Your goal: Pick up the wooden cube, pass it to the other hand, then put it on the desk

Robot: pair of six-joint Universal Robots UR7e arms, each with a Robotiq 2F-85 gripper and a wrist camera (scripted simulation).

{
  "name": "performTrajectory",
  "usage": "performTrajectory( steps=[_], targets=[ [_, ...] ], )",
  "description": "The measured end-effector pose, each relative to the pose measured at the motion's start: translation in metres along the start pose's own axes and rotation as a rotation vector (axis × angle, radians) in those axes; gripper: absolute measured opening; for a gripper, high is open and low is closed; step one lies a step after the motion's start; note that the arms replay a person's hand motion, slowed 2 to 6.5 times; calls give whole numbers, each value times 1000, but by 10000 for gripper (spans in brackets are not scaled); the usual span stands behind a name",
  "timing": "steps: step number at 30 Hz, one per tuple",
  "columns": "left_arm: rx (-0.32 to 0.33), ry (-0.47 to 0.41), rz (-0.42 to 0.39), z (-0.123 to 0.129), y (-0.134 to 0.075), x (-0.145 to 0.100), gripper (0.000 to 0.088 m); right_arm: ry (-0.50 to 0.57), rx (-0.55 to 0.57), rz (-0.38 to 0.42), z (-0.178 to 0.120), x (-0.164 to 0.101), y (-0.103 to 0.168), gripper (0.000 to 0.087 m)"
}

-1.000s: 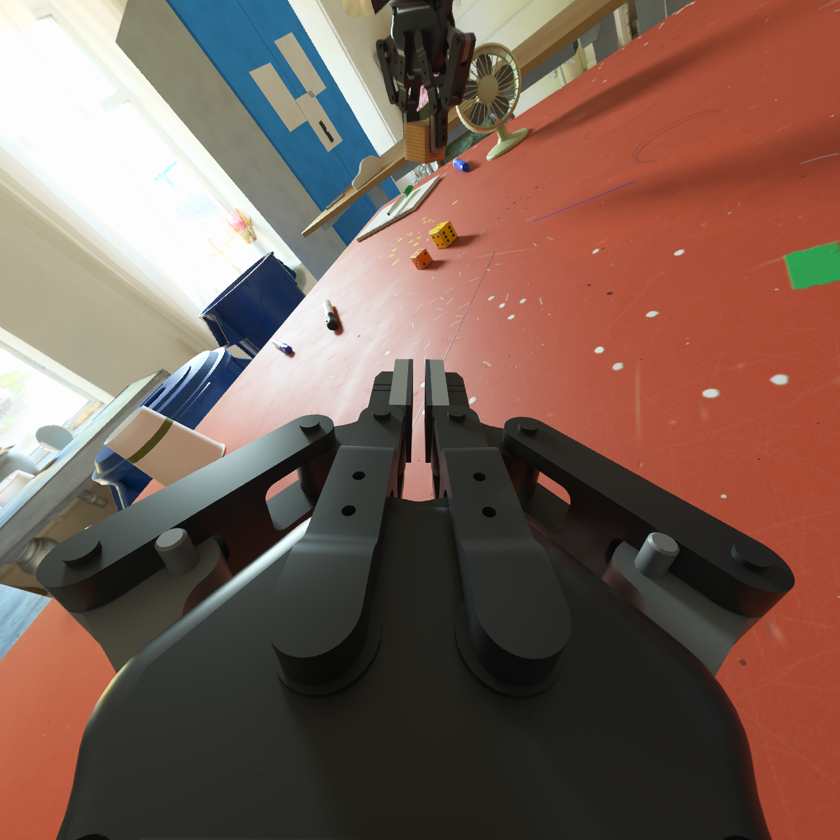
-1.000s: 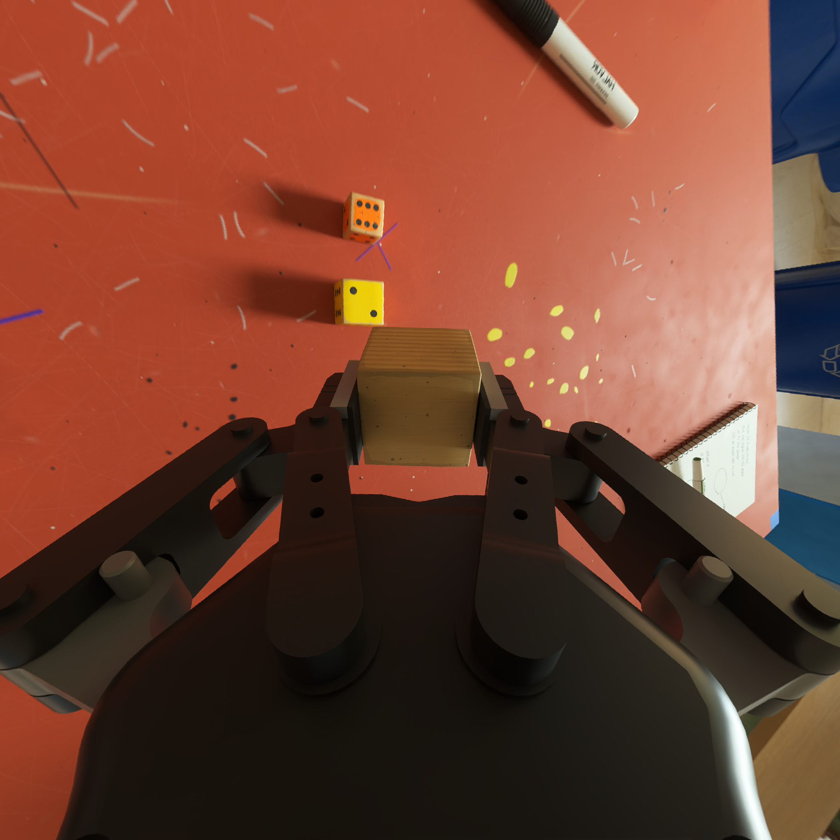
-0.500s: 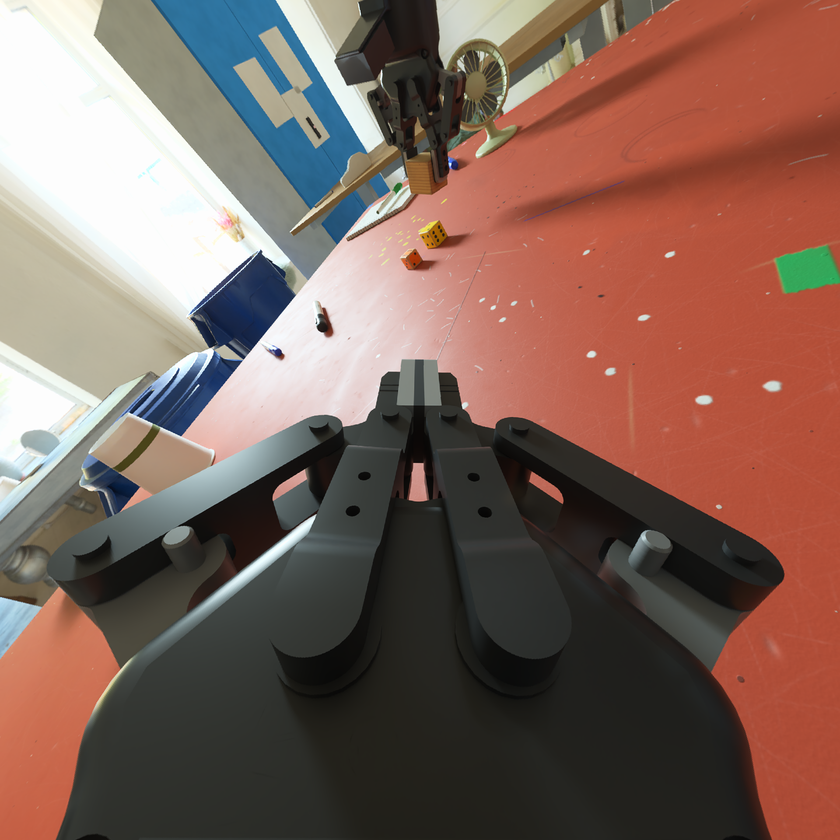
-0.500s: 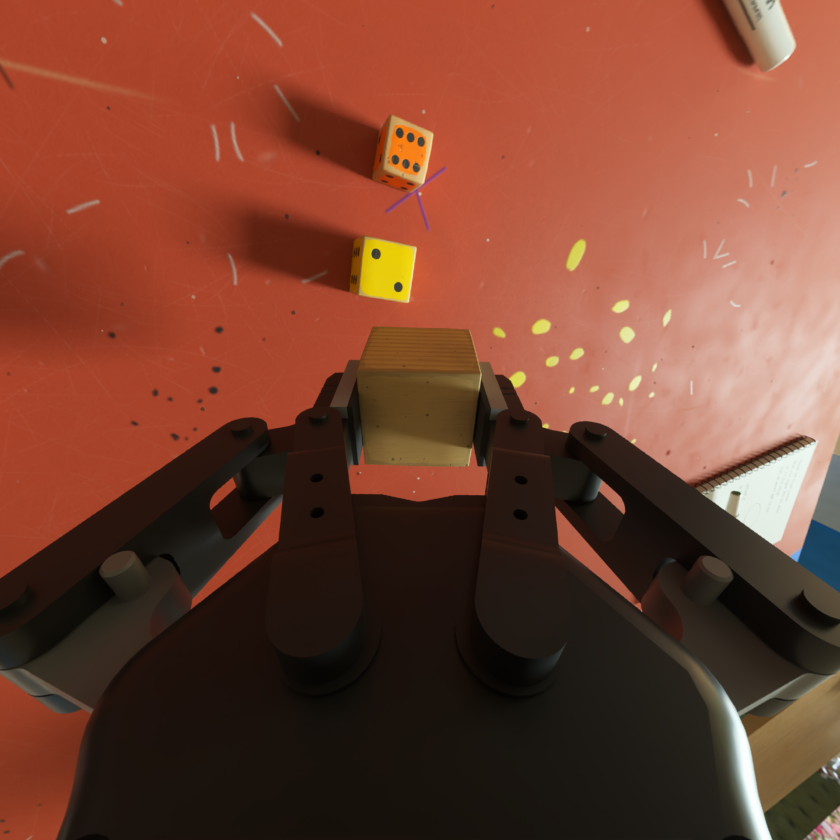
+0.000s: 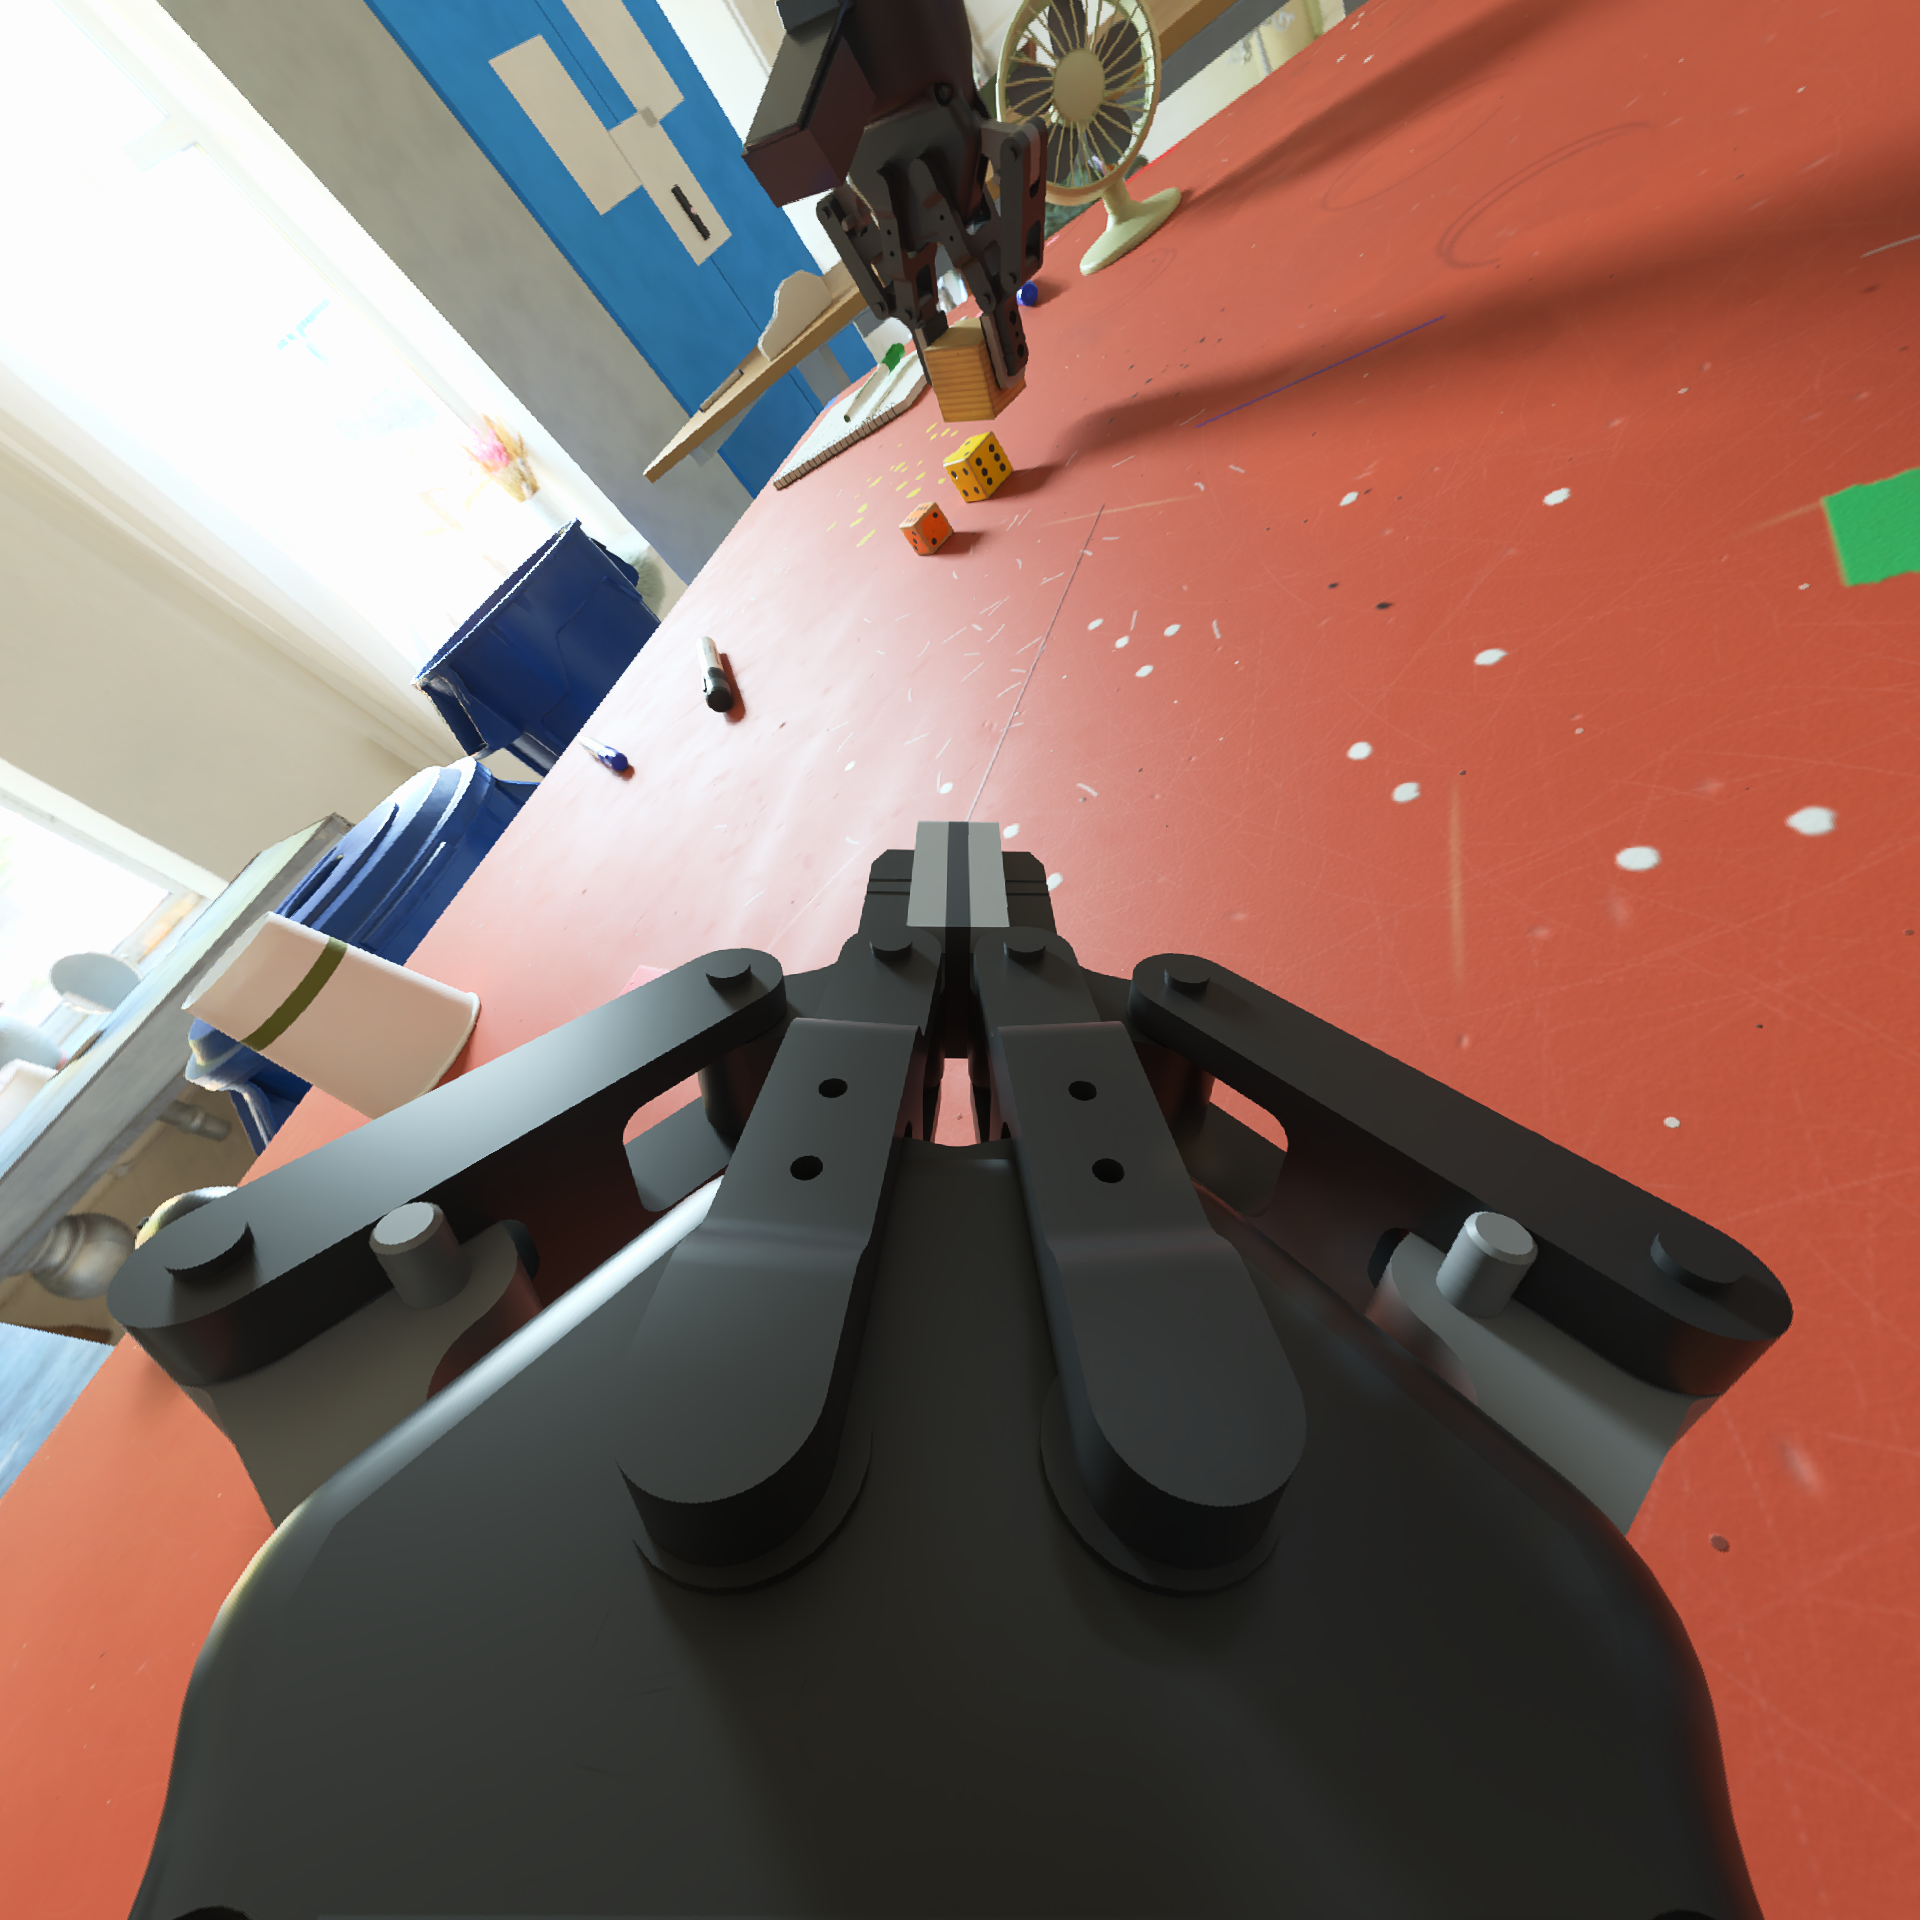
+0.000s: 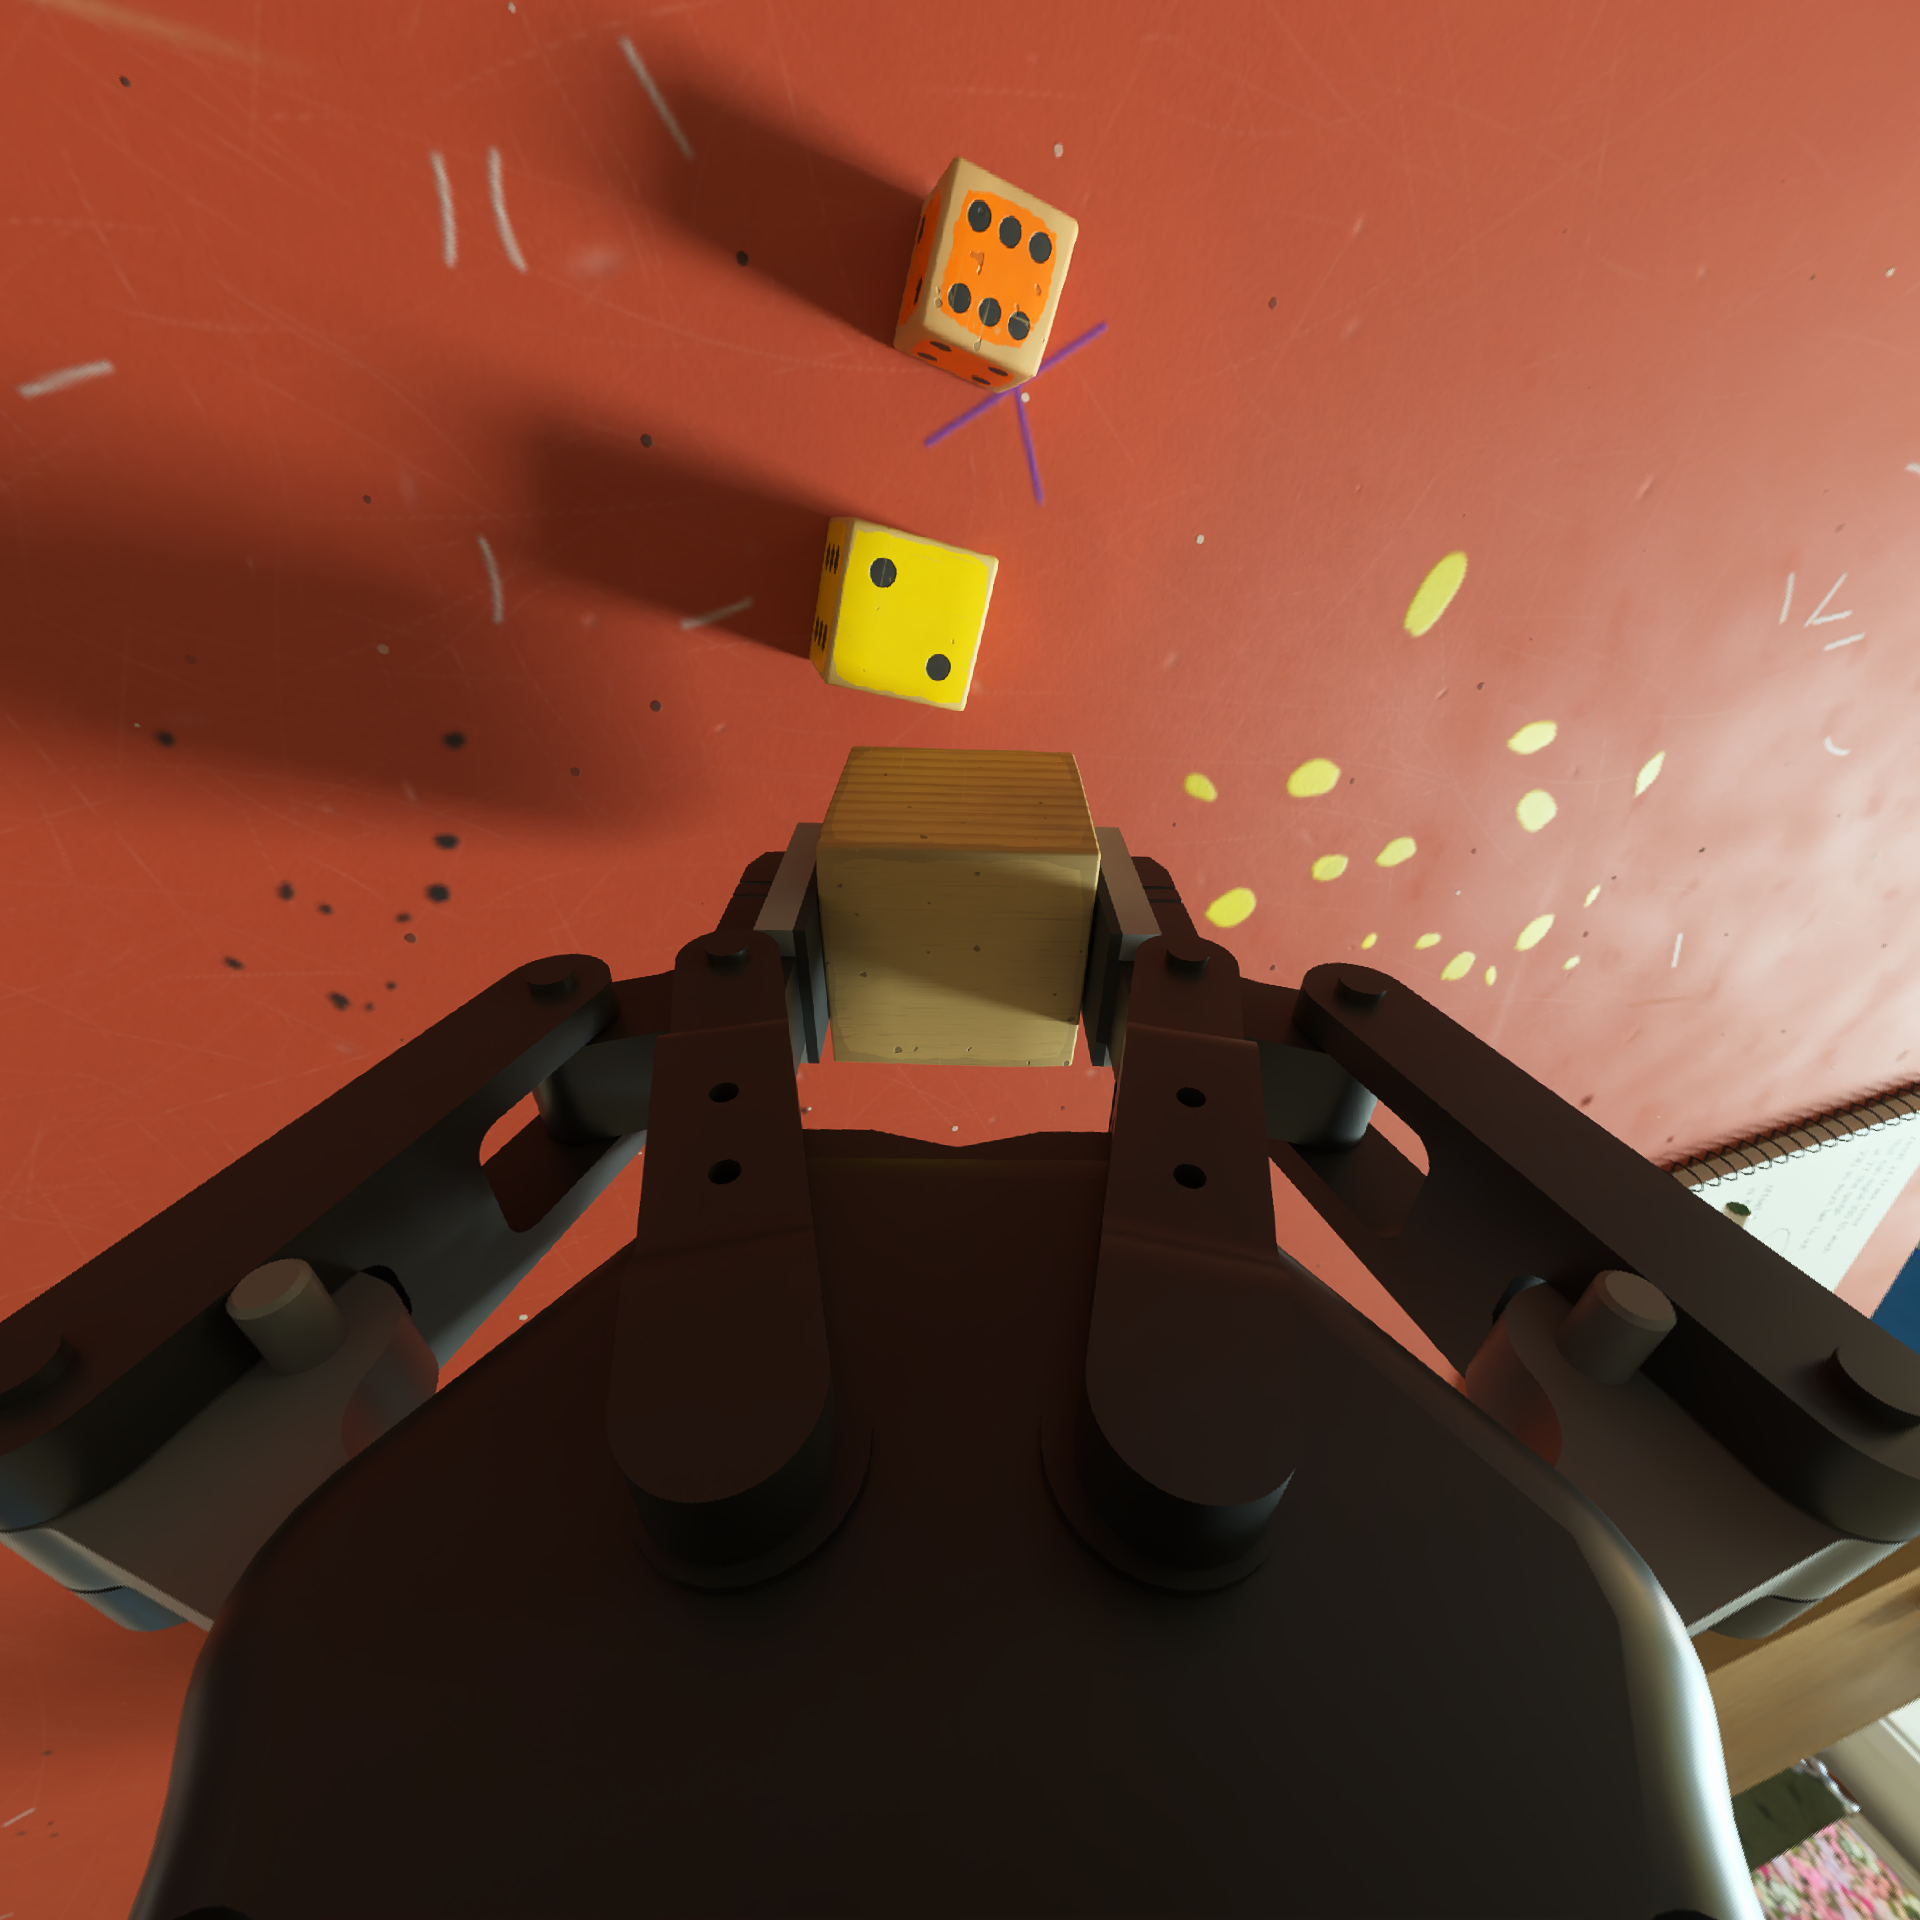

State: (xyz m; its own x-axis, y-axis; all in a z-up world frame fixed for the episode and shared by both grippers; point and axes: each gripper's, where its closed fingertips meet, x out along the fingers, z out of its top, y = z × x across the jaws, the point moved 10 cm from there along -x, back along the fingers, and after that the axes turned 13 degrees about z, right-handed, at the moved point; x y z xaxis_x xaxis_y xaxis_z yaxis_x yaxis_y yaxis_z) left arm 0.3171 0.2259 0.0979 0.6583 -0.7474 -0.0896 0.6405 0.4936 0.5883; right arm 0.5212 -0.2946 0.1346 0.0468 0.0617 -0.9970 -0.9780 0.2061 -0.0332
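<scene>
My right gripper (image 6: 956, 904) is shut on the wooden cube (image 6: 956, 935) and holds it a little above the red desk (image 6: 312, 623), just short of a yellow die (image 6: 904, 615). In the left wrist view the same gripper (image 5: 966, 358) shows far off, pointing down with the cube (image 5: 971, 382) between its fingers, close above the desk (image 5: 1455, 935). My left gripper (image 5: 958, 873) is shut and empty, low over the desk, far from the cube.
An orange die (image 6: 987, 275) lies beyond the yellow one. A spiral notebook (image 6: 1829, 1184) lies at the right. In the left wrist view I see a black marker (image 5: 715, 675), an upside-down paper cup (image 5: 332, 1013), a desk fan (image 5: 1091, 114) and a green patch (image 5: 1875, 530).
My right gripper has come down toward the desk with the cube; the dice look larger and nearer. My left gripper closed fully and shifted slightly.
</scene>
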Motion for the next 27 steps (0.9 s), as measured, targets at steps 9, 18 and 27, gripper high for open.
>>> performTrajectory(
  steps=[9,18,27],
  targets=[
    [-4,7,-5,-2,-1,2,0,33,14,59,0,10,-8,387],
    [-10,11,-10,-5,0,4,0,52,7,105,0,17,-12,387],
    [-22,15,-16,-7,1,6,0,72,1,123,2,23,-16,387]
  ],
)
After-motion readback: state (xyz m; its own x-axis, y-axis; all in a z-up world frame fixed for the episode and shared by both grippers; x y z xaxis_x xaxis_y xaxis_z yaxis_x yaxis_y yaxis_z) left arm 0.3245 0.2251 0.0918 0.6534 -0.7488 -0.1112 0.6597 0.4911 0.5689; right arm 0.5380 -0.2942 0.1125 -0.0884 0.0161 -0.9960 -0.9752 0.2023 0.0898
